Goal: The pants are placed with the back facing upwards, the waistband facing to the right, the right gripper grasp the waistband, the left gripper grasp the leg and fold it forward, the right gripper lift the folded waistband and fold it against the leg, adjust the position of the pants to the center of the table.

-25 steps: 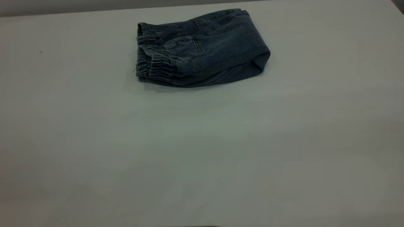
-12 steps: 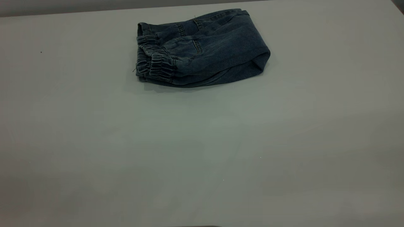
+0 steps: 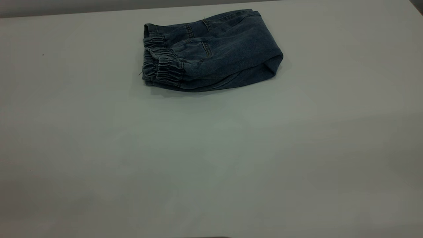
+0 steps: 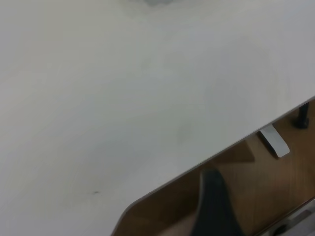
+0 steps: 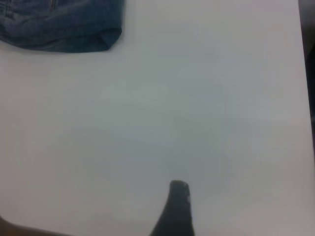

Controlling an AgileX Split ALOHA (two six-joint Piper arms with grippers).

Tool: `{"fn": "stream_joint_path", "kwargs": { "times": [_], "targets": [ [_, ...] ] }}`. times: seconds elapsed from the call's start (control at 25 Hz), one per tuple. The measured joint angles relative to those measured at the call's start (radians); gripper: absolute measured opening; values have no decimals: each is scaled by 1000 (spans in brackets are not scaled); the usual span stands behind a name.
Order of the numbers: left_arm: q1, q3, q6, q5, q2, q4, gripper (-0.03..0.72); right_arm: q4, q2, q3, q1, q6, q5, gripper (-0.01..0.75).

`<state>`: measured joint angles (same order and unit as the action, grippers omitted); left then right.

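The folded pants [image 3: 211,49] lie on the counter [image 3: 211,148], toward its far side. The left gripper [image 4: 214,206] and right gripper [image 5: 176,209] are well apart from the pants; whether each is released or clenched cannot be told.

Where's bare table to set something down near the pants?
Folded pants sit toward the far edge of the table. The whole near half is bare, as are wide strips to the left and right of the pants. Only the narrow far strip behind them is tight.

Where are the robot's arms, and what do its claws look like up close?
Hardly any of them shows. The outside camera shows no arm at all. Each wrist camera catches one dark, blurry piece: the left claw as a black tapering finger, the right claw as a black rounded-tip finger. No cables, markings or other colours are visible.
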<state>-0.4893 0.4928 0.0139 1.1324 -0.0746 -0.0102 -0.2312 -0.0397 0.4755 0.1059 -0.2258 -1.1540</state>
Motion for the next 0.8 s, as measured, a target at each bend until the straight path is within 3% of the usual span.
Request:
{"fn": "stream_joint_path", "kwargs": {
  "times": [0.8],
  "targets": [
    [0,0,-27,0,0,4,440,4,0,0,0,12,0,580]
  ]
}}
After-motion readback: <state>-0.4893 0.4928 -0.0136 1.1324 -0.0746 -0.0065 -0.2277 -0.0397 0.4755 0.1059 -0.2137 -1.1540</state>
